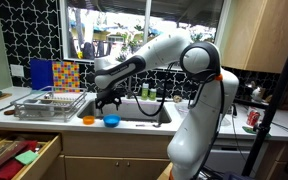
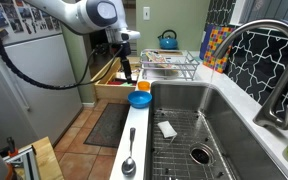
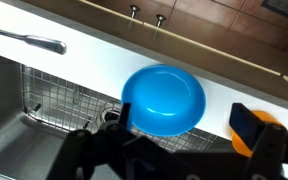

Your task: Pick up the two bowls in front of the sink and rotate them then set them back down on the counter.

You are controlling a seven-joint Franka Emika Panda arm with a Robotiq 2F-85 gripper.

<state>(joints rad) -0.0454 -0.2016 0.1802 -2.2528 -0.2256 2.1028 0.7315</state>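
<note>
- The end effector (image 1: 108,100) hangs released, jaws spread wide and grasping nothing. In the wrist view the blue bowl (image 3: 164,100) lies straight beneath it, mouth up on the surface (image 3: 94,55) and framed between the two fingers.
- The step in hand looks like the descent onto the blue bowl. Both bowls sit on the surface, so I judge neither has been lifted yet.
- To do it well, come down plumb and put one finger inside the rim and one outside. Clench on the wall rather than trying to span the whole bowl. The plastic is probably light and slick, so a shallow pinch could let it tip or skid.
- The orange bowl (image 3: 259,128) sits just to the right of the end effector in the wrist view, partly hidden behind a finger. I cannot tell whether the two rims touch. The finger on that side needs a clean gap, or it will likely shove the orange bowl along.
- Lift well clear before rotating, so the turning bowl does not clip its neighbour.
- The surface is a narrow pale strip. A spoon (image 3: 29,42) lies well off to the end effector's right. The sink (image 3: 24,110), with its wire grid, drops away on one long side of the strip, and the cabinet fronts drop away on the other. A bowl set down off-centre could slide off either way.
- The room is a kitchen. In an exterior view an open drawer (image 1: 19,152) is low to the end effector's left, with a dish rack (image 1: 49,103) above it, and a window is behind.
</note>
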